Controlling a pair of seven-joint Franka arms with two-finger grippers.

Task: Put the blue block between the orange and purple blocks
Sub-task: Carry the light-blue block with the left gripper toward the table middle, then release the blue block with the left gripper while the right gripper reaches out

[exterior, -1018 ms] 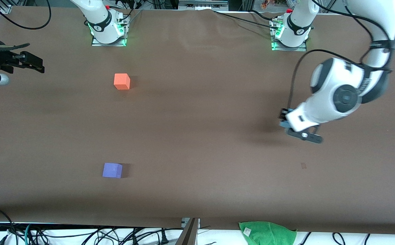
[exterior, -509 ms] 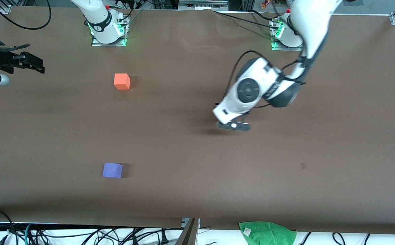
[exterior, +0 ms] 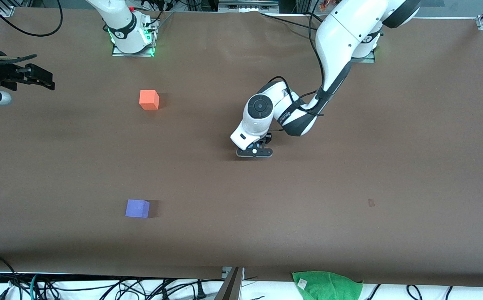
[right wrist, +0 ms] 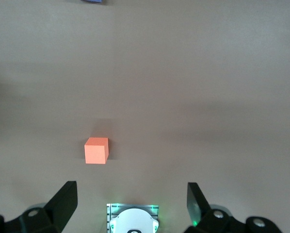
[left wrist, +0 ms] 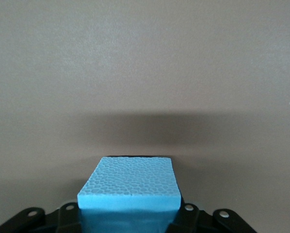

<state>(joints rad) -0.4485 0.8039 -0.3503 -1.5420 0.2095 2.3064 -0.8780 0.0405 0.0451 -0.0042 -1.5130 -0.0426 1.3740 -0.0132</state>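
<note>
Moved: left arm has swung from its own end of the table in to the middle, carrying the blue block [left wrist: 129,187] with it; the other blocks have not shifted.
Left gripper [exterior: 255,151]: low over the middle of the table [exterior: 349,208], fingers clamped on the blue block, which sits between them in the left wrist view; from the front the arm's hand hides the block.
Right gripper [right wrist: 131,204]: waiting up high at the right arm's end of the table, fingers [right wrist: 65,199] spread wide apart, nothing between them.
Orange block [exterior: 149,99]: on the table toward the right arm's end, near that arm's base.
Purple block [exterior: 137,208]: on the table, nearer the front camera than the orange one, well apart from it.
Gap: bare table between orange and purple.
Green cloth [exterior: 327,284]: off the table's near edge.
</note>
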